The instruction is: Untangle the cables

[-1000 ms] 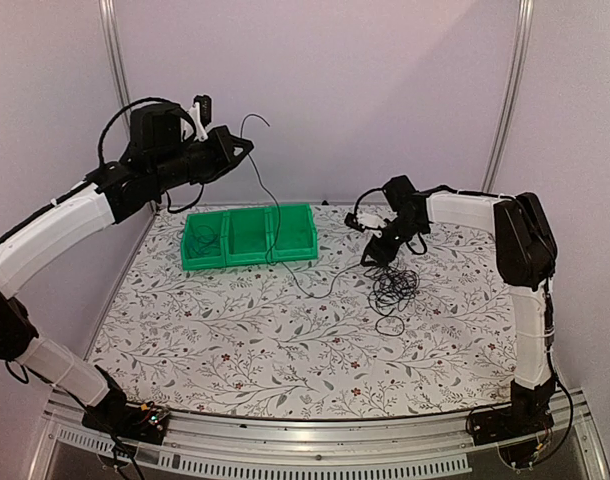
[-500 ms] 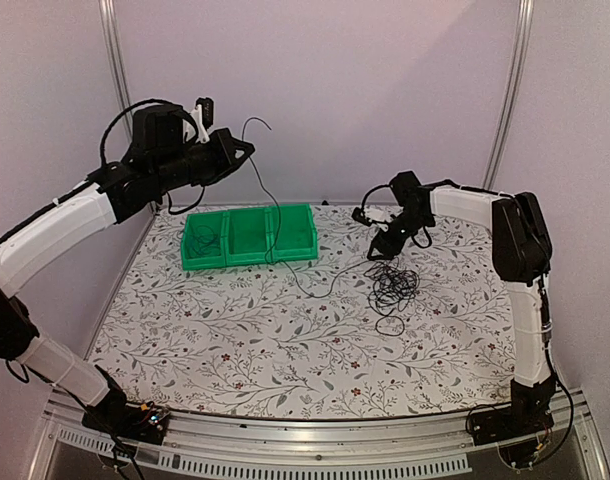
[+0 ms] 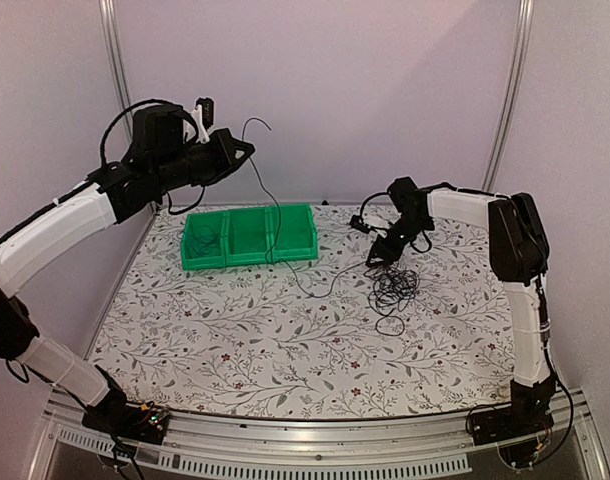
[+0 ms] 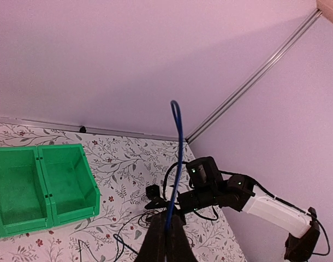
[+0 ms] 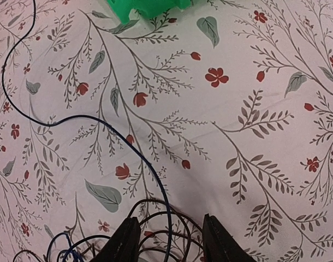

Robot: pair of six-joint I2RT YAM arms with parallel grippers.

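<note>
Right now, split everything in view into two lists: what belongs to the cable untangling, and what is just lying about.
Belongs to the job:
- blue cable, pinched in the left gripper
- black cable tangle, below the open right gripper

Just lying about:
- green bins
- floral table cover

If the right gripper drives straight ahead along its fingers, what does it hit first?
Most likely the black loops of the cable tangle, just ahead of the open right gripper, then the floral table cover. Gap to the loops is unclear.
</note>
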